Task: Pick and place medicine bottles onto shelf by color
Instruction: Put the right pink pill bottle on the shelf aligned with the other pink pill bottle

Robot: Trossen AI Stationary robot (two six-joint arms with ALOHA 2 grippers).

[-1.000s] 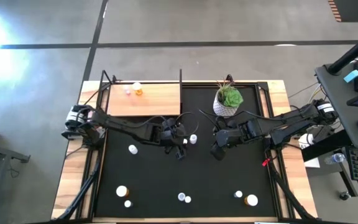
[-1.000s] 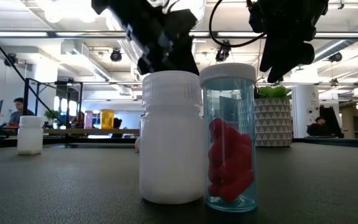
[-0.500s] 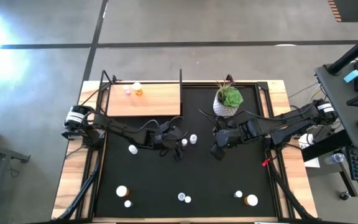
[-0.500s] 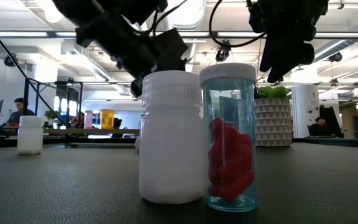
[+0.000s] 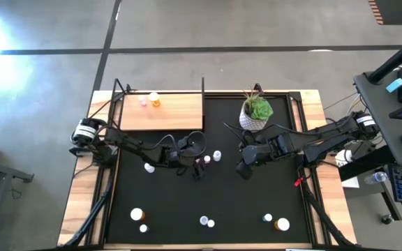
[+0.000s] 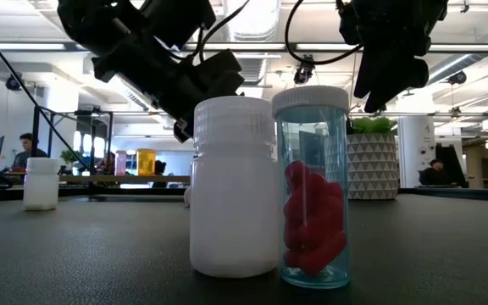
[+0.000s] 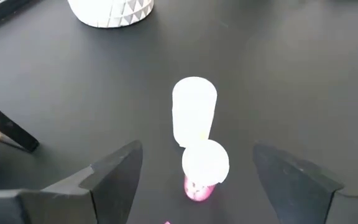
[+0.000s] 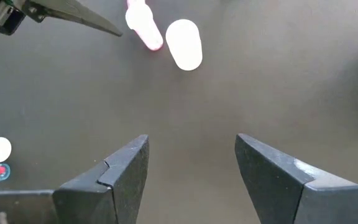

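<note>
1. Near the centre of the black mat, a small pink medicine bottle with a white cap stands just beside a small all-white medicine bottle; the high view shows them as pink bottle and white bottle.
2. Left gripper hovers over the mat just beside the pink bottle. Its two dark fingers are spread wide and grasp nothing; in the left wrist view the pink bottle sits between them, untouched.
3. Right gripper hangs above the mat, on the far side of the pair from the left gripper. Its fingers are parted with nothing between them.
4. Flat rectangular shelf of light natural wood occupies the mat's far left corner. One pink bottle and one orange bottle stand near the shelf's far left corner.
5. Another white bottle stands towards the mat's left edge.
6. Along the mat's near edge stand three pairs of bottles: left pair, middle pair, right pair.
7. The middle pair fills the low view: a wide white bottle touching a clear pale-blue bottle with red contents.
8. A green plant in a white patterned pot stands near the mat's far edge, right of the shelf.
</note>
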